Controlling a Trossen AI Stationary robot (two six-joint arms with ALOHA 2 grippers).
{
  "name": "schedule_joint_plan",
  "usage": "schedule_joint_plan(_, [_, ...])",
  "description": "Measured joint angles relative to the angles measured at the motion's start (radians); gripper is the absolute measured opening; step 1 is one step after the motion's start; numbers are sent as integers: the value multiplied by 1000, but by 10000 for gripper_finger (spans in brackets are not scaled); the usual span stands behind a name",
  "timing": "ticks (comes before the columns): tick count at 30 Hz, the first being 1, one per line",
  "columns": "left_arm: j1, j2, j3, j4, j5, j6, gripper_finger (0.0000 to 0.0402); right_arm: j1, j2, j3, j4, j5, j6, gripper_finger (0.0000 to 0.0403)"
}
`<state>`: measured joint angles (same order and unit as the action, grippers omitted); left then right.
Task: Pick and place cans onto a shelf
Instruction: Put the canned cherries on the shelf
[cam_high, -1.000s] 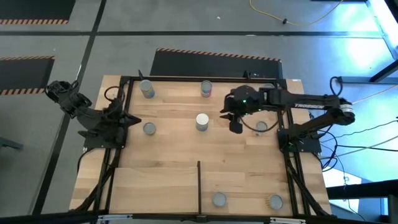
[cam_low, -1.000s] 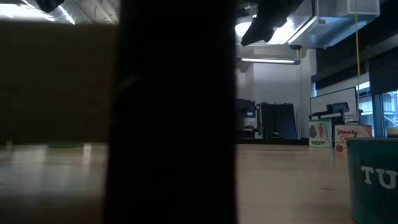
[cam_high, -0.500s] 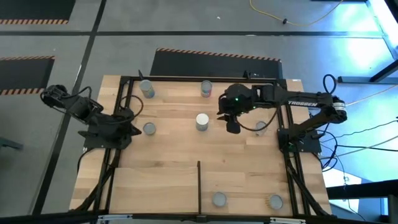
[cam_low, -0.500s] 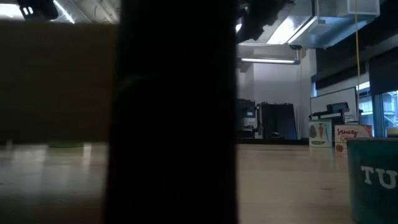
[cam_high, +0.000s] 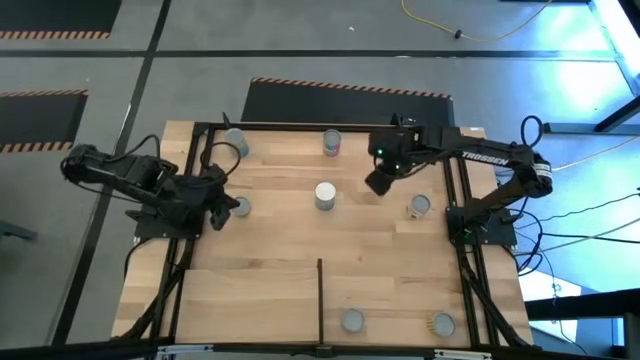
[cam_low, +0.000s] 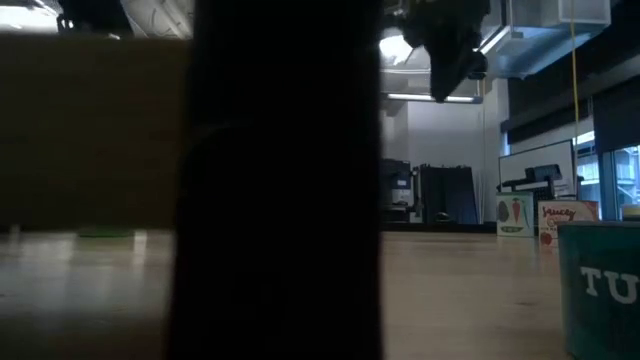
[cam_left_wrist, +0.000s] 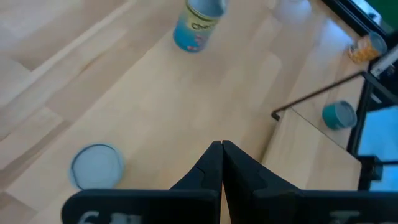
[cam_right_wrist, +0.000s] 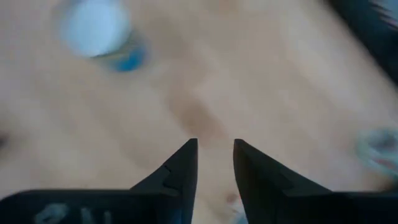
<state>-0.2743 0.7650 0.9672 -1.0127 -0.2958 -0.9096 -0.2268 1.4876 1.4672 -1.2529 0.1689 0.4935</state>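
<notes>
Right jaws (cam_high: 377, 184), parted with nothing between them, have drawn back from a spot left of the grey-topped can (cam_high: 419, 206), now well apart from them on the table (cam_high: 280, 260); the white-topped can (cam_high: 325, 195) stands near ahead. No can is held yet. Left jaws (cam_high: 226, 201), pressed shut and empty, have swung in just beside another grey-topped can (cam_high: 241, 206). The left wrist view shows the shelf divider (cam_left_wrist: 317, 94) and a teal can (cam_left_wrist: 339, 115) beyond it.
</notes>
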Motion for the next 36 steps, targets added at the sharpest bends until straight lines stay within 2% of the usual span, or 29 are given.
schedule_joint_plan(4, [43, 0, 0, 4, 0, 22, 0, -85, -1, 0, -101, 107, 132, 106])
schedule_joint_plan(9, [82, 0, 0, 4, 2, 55, 0, -220, -1, 0, -177, 146, 263, 106])
schedule_joint_plan(14, [100, 0, 0, 4, 3, 56, 0, -339, -1, -1, -181, 177, 253, 106])
schedule_joint_plan(20, [100, 0, 0, 4, 3, 69, 0, -436, -1, -2, -147, 183, 142, 106])
schedule_joint_plan(23, [100, 0, 0, 4, 3, 90, 0, -442, -1, -2, -70, 101, 27, 106])
schedule_joint_plan(27, [100, 0, 0, 4, 3, 91, 0, -398, -1, -2, 93, -171, -272, 106])
schedule_joint_plan(30, [100, 0, 0, 4, 2, 91, 0, -334, 2, -2, 187, -293, -487, 106])
schedule_joint_plan(32, [100, 0, 0, 4, 2, 88, 0, -290, 13, -2, 256, -322, -497, 106])
schedule_joint_plan(36, [100, 0, 0, 4, 2, 80, 0, -230, 70, -2, 323, -341, -298, 106])
